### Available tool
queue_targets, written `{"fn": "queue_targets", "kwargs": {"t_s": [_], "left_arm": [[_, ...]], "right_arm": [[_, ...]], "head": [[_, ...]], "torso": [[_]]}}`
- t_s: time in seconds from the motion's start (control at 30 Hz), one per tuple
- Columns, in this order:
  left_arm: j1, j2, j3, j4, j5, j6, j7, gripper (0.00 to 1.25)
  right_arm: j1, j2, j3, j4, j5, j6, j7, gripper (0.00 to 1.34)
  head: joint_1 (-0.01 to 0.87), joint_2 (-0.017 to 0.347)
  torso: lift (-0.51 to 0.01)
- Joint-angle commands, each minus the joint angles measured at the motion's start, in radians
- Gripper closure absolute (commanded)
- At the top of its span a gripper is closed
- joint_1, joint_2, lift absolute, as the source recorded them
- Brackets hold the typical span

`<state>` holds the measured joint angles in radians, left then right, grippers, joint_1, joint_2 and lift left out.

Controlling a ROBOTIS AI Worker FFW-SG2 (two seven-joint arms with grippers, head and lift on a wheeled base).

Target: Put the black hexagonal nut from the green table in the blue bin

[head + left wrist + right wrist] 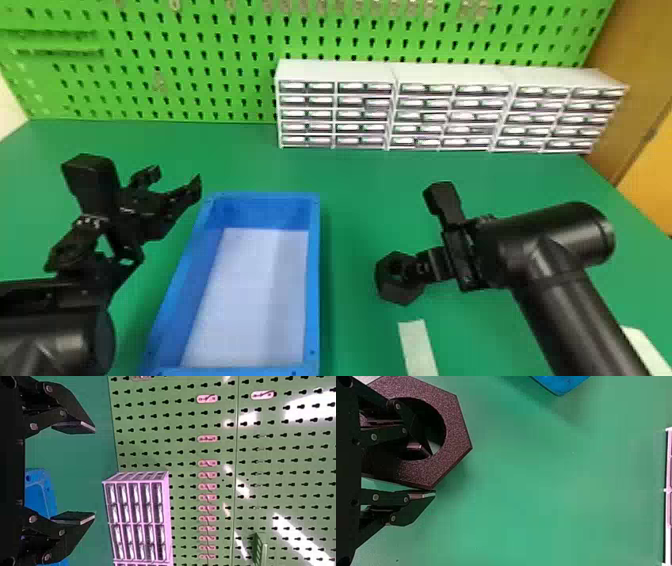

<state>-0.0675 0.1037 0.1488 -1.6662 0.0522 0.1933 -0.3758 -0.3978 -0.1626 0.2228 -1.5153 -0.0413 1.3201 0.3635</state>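
The nut [400,294] sits in the grasp of my right gripper [416,272] as I work close over the green table [360,172]. The right wrist view shows one black finger [413,427] passed through the nut's wide round hole and the other finger [417,508] against its outer side, the two clamping one wall of the hexagon between them. The nut is to the right of the blue bin [313,280], apart from it and outside its rim.

Across the bin, my left gripper [177,176] is spread wide with nothing in its grasp, just beside the bin's far left corner. In the left wrist view, its fingers stand well apart, tips pointing toward the green pegboard [158,427].

A pale strip [418,345] lies on the table on the near side of the nut, and a white item [642,345] shows at the right edge of the head view. White drawers [335,71] line the back of the table in front of the pegboard. A white floor [250,300] shows inside the bin.
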Motion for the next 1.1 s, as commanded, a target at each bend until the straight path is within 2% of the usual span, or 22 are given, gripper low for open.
{"fn": "queue_targets", "kwargs": {"t_s": [0.0,0.63,1.07], "left_arm": [[0.002,-0.001,0.0,0.0,0.0,0.0,0.0,0.48],[0.003,-0.001,0.002,0.0,0.0,0.0,0.0,0.48],[0.005,0.001,0.002,0.0,0.0,0.0,0.0,0.48]], "right_arm": [[0.0,0.0,-0.002,-0.005,0.004,-0.009,0.0,1.01],[0.022,-0.008,-0.063,-0.043,0.035,-0.071,0.0,1.01],[0.062,-0.014,-0.143,-0.114,0.07,-0.228,-0.001,1.01]], "head": [[0.691,0.009],[0.691,0.009],[0.691,0.009]], "torso": [[-0.097],[-0.097],[-0.097]]}}
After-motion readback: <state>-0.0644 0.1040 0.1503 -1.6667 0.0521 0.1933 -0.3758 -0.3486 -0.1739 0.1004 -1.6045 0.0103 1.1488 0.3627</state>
